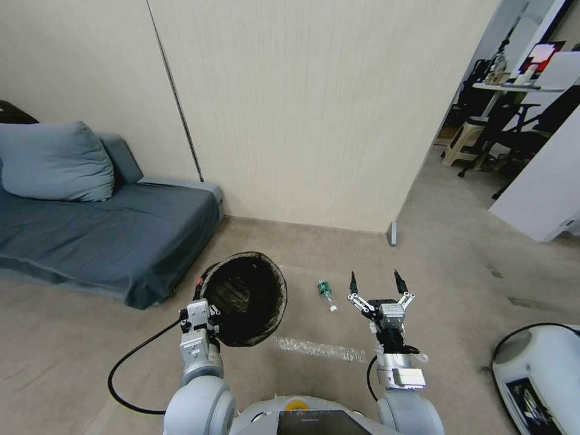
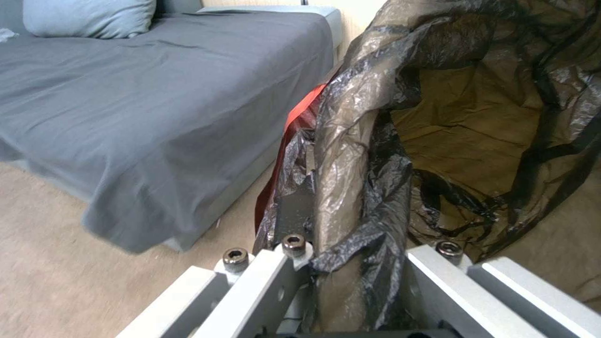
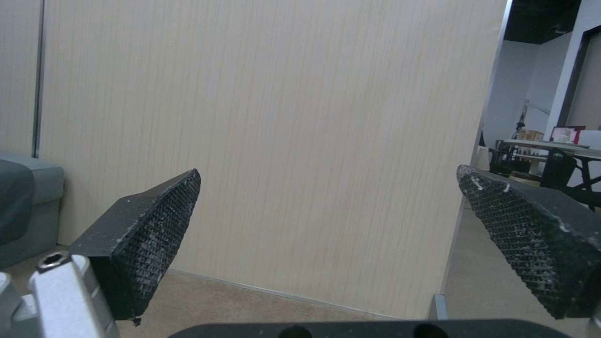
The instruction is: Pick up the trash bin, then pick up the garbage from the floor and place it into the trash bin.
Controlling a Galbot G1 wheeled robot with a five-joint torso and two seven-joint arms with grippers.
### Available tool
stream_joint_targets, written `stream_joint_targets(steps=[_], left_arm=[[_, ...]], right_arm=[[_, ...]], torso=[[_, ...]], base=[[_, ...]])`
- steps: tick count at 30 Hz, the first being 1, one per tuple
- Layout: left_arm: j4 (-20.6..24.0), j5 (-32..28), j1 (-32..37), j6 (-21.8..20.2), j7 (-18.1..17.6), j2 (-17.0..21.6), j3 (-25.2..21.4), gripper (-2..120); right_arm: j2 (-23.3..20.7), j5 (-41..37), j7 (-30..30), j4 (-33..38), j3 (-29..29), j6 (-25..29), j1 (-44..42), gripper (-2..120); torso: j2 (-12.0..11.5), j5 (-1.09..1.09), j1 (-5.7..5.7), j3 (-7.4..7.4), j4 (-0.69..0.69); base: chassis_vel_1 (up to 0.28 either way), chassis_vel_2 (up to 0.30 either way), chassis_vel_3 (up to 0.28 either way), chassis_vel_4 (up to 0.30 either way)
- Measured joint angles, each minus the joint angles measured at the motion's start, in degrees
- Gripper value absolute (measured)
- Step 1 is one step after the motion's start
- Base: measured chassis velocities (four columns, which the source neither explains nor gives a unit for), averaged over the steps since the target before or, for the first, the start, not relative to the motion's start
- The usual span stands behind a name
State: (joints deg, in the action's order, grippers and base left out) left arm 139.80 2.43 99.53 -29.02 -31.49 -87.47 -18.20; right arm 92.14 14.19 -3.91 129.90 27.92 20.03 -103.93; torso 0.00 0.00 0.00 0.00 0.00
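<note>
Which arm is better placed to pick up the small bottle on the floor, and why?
The right: the right gripper is open, empty and beside the bottle, while the left gripper is clamped on the trash bin.

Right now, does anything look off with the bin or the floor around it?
The trash bin is tipped, its mouth facing the head camera, held by its rim in the left gripper. A small green-labelled bottle lies on its side on the floor. The right gripper hovers open beside it.

Bare floor [image 1: 423,266] around the small bottle [image 1: 326,294], held trash bin [image 1: 244,299] just left, wall [image 1: 314,121] behind.
</note>
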Motion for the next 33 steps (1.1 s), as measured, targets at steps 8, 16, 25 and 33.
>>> stream_joint_targets(steps=[8,16,25,33], left_arm=[[0.01,0.0,0.04,0.01,0.0,0.23,0.12,2],[0.38,0.62,0.48,0.49,0.5,0.09,-0.05,2],[0.36,2.49,0.81,1.86,0.92,-1.07,-0.13,2],[0.6,3.02,2.13,2.19,0.58,-1.14,-1.13,2]], right_arm=[[0.0,-0.25,0.81,-0.27,-0.1,0.71,-0.12,100],[0.0,0.1,1.23,-0.3,-0.52,0.83,-0.22,100],[0.0,0.35,1.35,-0.34,-0.63,0.24,0.03,100],[-0.01,-3.08,1.8,-0.43,1.5,-12.93,6.64,100]], torso=[[0.0,0.0,0.0,0.0,0.0],[0.0,0.0,0.0,0.0,-0.01],[0.0,0.0,0.0,0.0,-0.01],[0.0,0.01,0.0,0.0,0.01]], base=[[-0.038,0.031,0.042,-0.037],[0.0,0.0,0.0,0.0],[0.0,0.0,0.0,0.0],[0.0,0.0,0.0,0.0]])
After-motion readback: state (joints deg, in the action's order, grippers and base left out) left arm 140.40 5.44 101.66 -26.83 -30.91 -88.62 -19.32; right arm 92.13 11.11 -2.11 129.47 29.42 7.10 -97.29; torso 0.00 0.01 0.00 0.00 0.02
